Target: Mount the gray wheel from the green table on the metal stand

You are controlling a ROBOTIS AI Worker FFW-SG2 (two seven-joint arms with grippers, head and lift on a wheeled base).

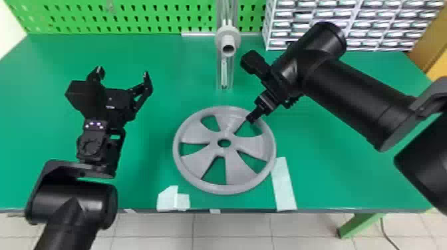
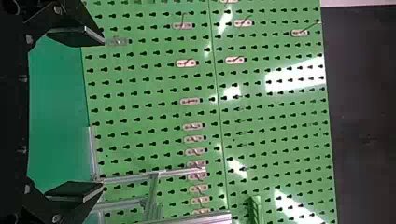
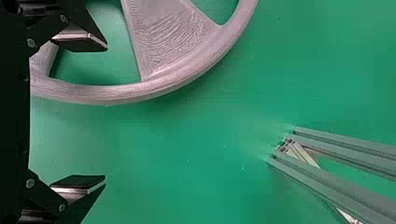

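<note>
- Head view: gray wheel point(image 1: 247, 148) flat on the green table point(image 1: 346, 159), just below the centre of the frame. Metal stand point(image 1: 224, 78) at top centre, with a hollow peg point(image 1: 228, 41) facing the near side, seemingly meant for the centre hole.
- Still in the head view: right gripper point(image 1: 251, 117) angled down to the wheel's upper-right edge, fingertips by an opening inside the rim; contact impossible to tell. Left gripper point(image 1: 123, 72) at left of the frame, released, with nothing between the fingers.
- Left wrist view: same spread, holding nothing, with pegboard point(image 2: 154, 84) and metal rails point(image 2: 182, 172) beyond. Best brought to the wheel's opposite edge if a second hold seems needed.
- Right wrist view: jaws released and well apart, one finger point(image 3: 79, 43) over an opening in the wheel, the other point(image 3: 79, 182) outside the rim. Probably at the grasping step: centre the rim between both pads, lower far enough for a deep bite, then squeeze squarely across it. Too shallow a pinch could slip on the curved edge. After lifting, tip upright, away from the stand's rails, and line up hole with peg.
</note>
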